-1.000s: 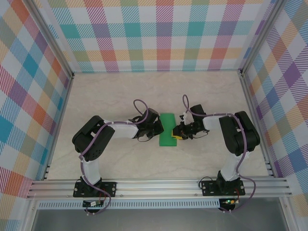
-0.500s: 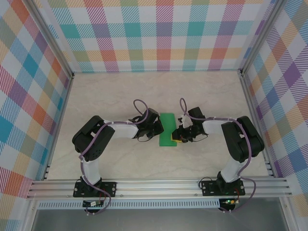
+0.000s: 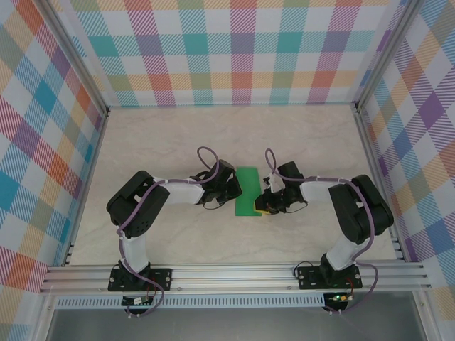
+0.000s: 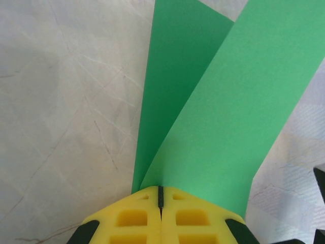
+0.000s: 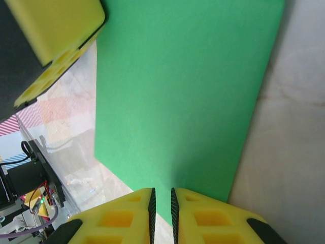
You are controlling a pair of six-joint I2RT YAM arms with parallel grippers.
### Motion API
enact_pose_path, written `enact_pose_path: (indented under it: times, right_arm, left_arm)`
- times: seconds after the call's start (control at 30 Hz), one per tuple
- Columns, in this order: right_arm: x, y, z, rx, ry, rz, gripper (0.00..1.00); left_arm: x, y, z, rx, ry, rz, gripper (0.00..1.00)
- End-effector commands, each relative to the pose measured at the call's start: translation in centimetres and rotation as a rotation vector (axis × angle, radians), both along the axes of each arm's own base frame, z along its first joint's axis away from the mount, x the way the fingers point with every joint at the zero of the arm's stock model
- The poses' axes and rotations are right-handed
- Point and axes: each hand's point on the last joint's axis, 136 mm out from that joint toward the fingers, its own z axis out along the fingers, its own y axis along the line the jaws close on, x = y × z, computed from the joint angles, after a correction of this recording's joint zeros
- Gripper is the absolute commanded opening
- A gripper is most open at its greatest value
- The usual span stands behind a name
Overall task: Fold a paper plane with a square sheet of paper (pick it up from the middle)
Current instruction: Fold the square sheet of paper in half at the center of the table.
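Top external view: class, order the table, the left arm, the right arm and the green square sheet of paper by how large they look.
1. The table, by far the largest.
2. The left arm and the right arm, which look about alike, so they are not ranked.
3. The square sheet of paper, the smallest.

My top camera sits high up behind both arms and looks down on the whole counter (image 3: 163,142). My left wrist camera peeks out over the left claw (image 4: 160,195), very close to the green paper (image 4: 213,117) just ahead of it. My right wrist camera does the same over the right claw (image 5: 161,203). All three see that paper.
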Motion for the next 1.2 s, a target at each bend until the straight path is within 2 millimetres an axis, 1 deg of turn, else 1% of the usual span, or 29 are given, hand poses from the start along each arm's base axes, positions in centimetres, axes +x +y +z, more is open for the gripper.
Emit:
enact_pose_path:
  times: [0.0,0.13,0.23,0.3,0.47,0.53,0.57,0.7,0.8,0.87,0.9,0.97,1.03,1.1,1.17]
  right_arm:
    - [-0.9,-0.1,-0.3,-0.006,0.008,0.012,0.18]
    - [-1.7,-0.9,-2.2,-0.058,0.055,-0.010,0.18]
    - [-1.9,-1.4,-3.3,-0.103,0.082,-0.022,0.18]
    - [-1.9,-1.3,-3.0,-0.093,0.073,-0.019,0.18]
    - [-1.9,-0.1,-0.5,0.015,0.030,0.005,0.18]
    - [-2.0,0.1,-0.3,0.036,0.031,0.013,0.18]
    - [-2.1,0.0,-0.4,0.032,0.037,0.014,0.19]
    - [-2.4,-1.0,-2.5,-0.057,0.082,-0.008,0.18]
    - [-1.9,-1.5,-3.0,-0.108,0.088,-0.033,0.18]
    - [-1.1,-1.3,-2.0,-0.106,0.056,-0.036,0.18]
    - [-0.5,-1.1,-1.2,-0.098,0.032,-0.040,0.18]
    - [0.9,-0.7,0.9,-0.062,-0.017,-0.042,0.18]
    - [2.7,-0.3,3.2,-0.020,-0.070,-0.053,0.18]
    - [4.4,-0.2,4.9,0.015,-0.115,-0.065,0.18]
    - [6.0,-0.2,5.5,0.023,-0.144,-0.078,0.19]
  left_arm:
    - [-2.3,2.2,-3.3,0.106,0.097,-0.008,0.02]
    - [-2.3,2.2,-3.4,0.106,0.098,-0.009,0.02]
    - [-2.3,2.2,-3.4,0.106,0.099,-0.009,0.02]
    - [-2.3,2.2,-3.4,0.106,0.100,-0.009,0.02]
    - [-2.4,2.3,-3.5,0.109,0.101,-0.010,0.02]
    - [-2.4,2.2,-3.5,0.109,0.102,-0.011,0.02]
    - [-2.4,2.2,-3.4,0.109,0.101,-0.012,0.02]
    - [-2.4,2.2,-3.4,0.108,0.100,-0.012,0.02]
    - [-2.4,2.2,-3.5,0.109,0.101,-0.013,0.02]
    - [-2.4,2.2,-3.5,0.108,0.103,-0.014,0.02]
    - [-2.4,2.2,-3.4,0.110,0.102,-0.016,0.01]
    - [-2.5,2.3,-3.5,0.111,0.103,-0.015,0.01]
    - [-2.5,2.3,-3.6,0.114,0.106,-0.015,0.01]
    - [-2.6,2.4,-3.7,0.117,0.107,-0.015,0.01]
    - [-2.6,2.4,-3.7,0.117,0.107,-0.015,0.02]
